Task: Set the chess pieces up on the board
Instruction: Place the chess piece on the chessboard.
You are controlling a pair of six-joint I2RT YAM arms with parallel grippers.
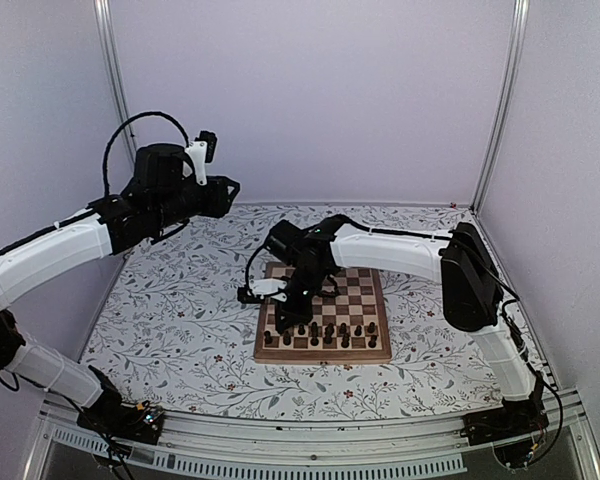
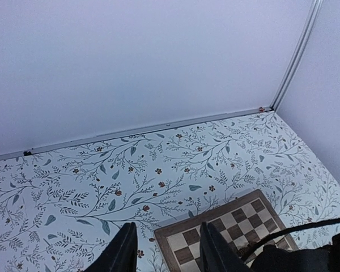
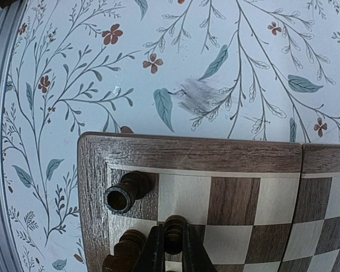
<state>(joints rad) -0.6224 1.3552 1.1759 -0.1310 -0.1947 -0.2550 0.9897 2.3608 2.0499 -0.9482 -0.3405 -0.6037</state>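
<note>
Right gripper (image 3: pixel 171 245) around piece (image 3: pixel 174 225), floral table (image 3: pixel 226 51)

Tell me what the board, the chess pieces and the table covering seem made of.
The board looks wooden, matte: grain shows on border and squares. The chess pieces look like turned wood, dark-stained, slightly shiny: ringed profiles. The table covering may be printed fabric or vinyl, matte: flat floral pattern, grey smudge.

Board (image 3: pixel 187 153) cut off right, bottom; pinched chess piece (image 3: pixel 175 229) partly hidden.
</note>
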